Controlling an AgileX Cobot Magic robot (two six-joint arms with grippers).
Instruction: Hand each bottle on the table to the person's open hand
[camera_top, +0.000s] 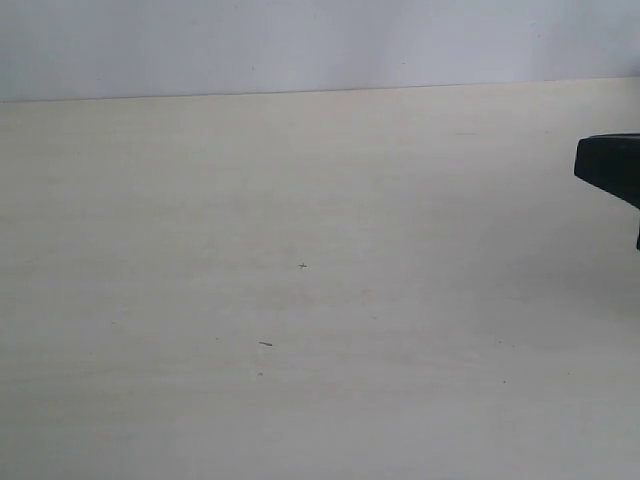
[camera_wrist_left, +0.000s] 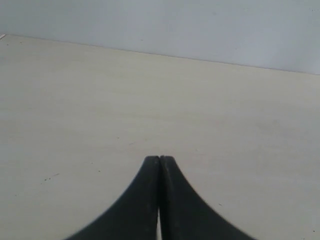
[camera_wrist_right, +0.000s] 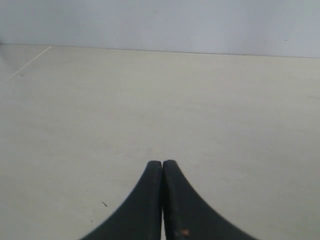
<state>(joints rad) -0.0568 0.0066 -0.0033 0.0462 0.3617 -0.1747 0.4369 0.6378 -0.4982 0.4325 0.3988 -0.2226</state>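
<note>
Where the pale surface (camera_top: 300, 180) is spread beneath them, the left claw (camera_wrist_left: 159, 158) and the right claw (camera_wrist_right: 162, 162) are seen pressed fully together, with nothing gripped.

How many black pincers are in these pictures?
2. The left gripper, shut, shows over the table in its wrist view; the right gripper, shut, in its own. The black shape at the exterior view's right edge may be the right one.

A plain wall (camera_top: 320, 45) fills the top of the frame — pale bluish grey. It meets the light beige counter (camera_top: 200, 200) in one long straight line. The light is soft and even.
</note>
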